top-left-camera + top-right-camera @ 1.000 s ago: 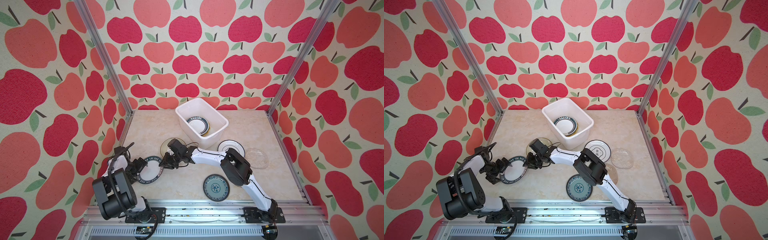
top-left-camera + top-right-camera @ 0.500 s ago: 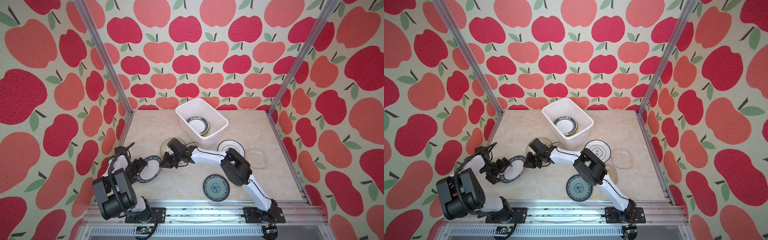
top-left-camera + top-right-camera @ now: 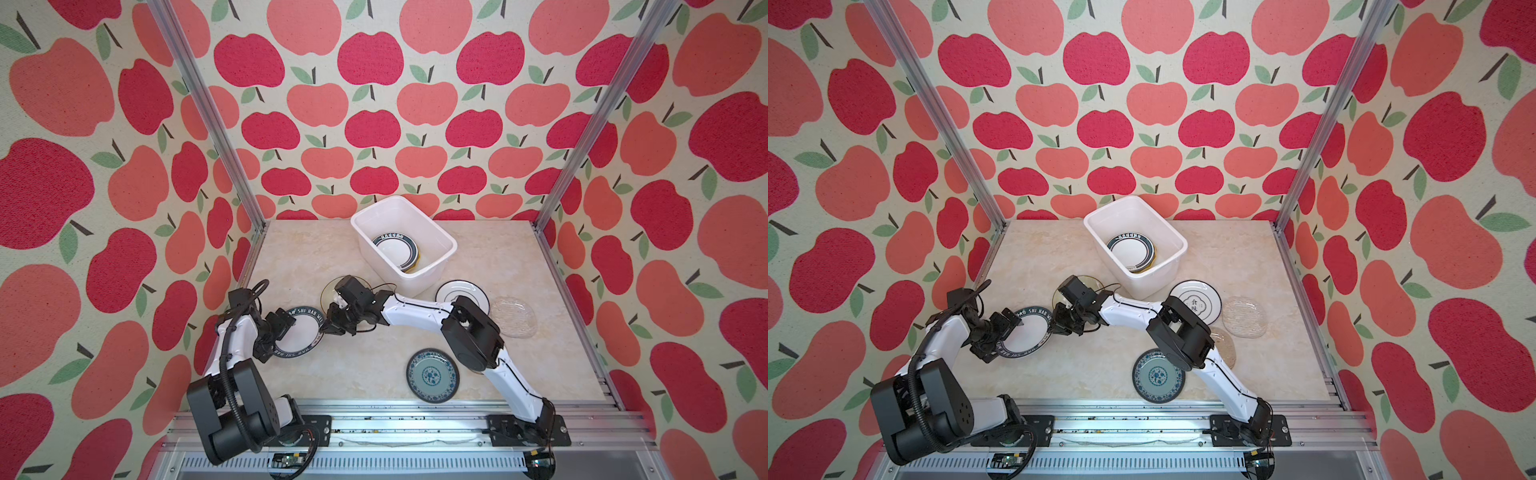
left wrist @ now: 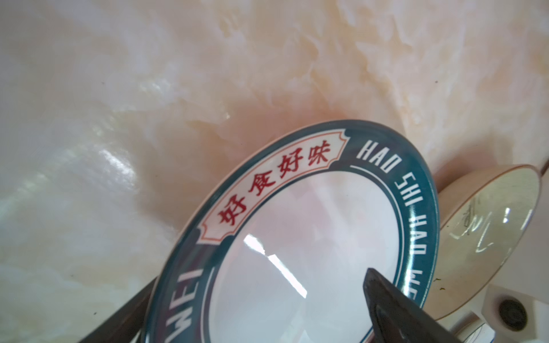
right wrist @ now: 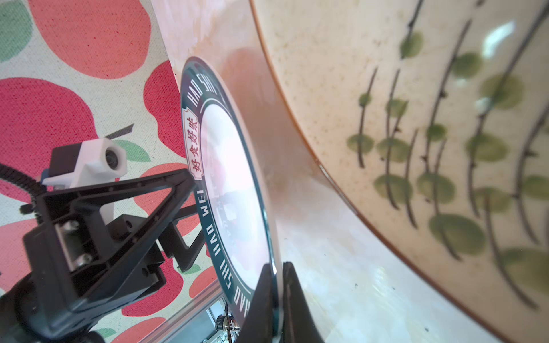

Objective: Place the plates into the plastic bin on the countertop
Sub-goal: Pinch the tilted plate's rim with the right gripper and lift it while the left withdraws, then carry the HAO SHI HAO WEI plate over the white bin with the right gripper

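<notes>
Right wrist view | right fingers (image 5: pixel 258 308) pinch lettered plate (image 5: pixel 225 184) rim, likely for lifting | left fingers (image 5: pixel 133 202) spread at opposite rim, probably bracing | plate tilted up off table (image 3: pixel 299 257), short of plastic bin (image 3: pixel 428 272).

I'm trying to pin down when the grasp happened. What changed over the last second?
The right gripper closed onto the rim of the lettered plate and now pinches it; the arm itself barely shifted, but the plate moved slightly toward the back. Unchanged: the left gripper stays open at the plate's opposite rim, and the plastic bin, blue-patterned plate and clear glass plate lie as before.
</notes>
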Controlling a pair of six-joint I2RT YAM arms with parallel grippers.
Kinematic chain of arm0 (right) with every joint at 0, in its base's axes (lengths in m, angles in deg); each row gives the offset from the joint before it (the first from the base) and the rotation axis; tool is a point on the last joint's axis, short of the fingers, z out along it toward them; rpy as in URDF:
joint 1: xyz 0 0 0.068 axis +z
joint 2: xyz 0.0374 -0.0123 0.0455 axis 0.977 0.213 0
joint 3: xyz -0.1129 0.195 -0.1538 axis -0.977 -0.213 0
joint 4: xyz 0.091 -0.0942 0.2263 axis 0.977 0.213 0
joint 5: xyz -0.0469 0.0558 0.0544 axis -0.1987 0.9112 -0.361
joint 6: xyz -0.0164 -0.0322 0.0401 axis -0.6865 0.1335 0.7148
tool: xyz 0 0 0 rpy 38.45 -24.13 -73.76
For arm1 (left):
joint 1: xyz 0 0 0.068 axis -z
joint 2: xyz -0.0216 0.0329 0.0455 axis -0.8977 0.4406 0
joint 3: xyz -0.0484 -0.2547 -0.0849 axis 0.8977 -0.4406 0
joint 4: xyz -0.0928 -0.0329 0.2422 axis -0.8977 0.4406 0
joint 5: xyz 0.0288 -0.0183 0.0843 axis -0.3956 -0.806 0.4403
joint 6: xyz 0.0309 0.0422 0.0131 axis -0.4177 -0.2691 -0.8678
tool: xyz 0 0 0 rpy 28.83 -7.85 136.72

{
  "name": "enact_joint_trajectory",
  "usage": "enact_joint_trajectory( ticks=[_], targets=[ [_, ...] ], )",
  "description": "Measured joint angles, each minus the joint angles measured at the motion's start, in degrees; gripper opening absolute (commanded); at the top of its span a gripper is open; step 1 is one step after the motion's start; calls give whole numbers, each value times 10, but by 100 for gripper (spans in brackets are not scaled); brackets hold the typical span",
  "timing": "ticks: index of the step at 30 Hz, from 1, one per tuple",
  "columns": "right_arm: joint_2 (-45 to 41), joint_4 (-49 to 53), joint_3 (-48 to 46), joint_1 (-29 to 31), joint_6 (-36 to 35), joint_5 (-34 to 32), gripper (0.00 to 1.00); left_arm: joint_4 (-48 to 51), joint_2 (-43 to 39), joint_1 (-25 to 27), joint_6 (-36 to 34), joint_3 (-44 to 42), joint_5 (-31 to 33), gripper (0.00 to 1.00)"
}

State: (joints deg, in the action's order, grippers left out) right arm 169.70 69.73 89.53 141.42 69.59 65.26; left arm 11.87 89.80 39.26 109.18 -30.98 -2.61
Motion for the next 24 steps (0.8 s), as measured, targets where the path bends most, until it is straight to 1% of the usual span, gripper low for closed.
enact_joint_trajectory(
  ticks=[4,10,14,18,24],
  targets=[
    [-24,7,2,-2,-12,-19,0,0,-59,7,23,7,0,99],
    [-81,40,-7,-2,-34,-56,0,1,-132,31,32,10,-12,99],
    [-135,58,-40,-9,-47,-84,0,5,-149,67,32,31,-35,99],
    [-196,83,-65,-28,-68,-110,0,3,-159,103,28,71,-71,99],
    [-271,122,-97,-52,-87,-144,0,-30,-175,122,30,112,-123,99]
  ],
)
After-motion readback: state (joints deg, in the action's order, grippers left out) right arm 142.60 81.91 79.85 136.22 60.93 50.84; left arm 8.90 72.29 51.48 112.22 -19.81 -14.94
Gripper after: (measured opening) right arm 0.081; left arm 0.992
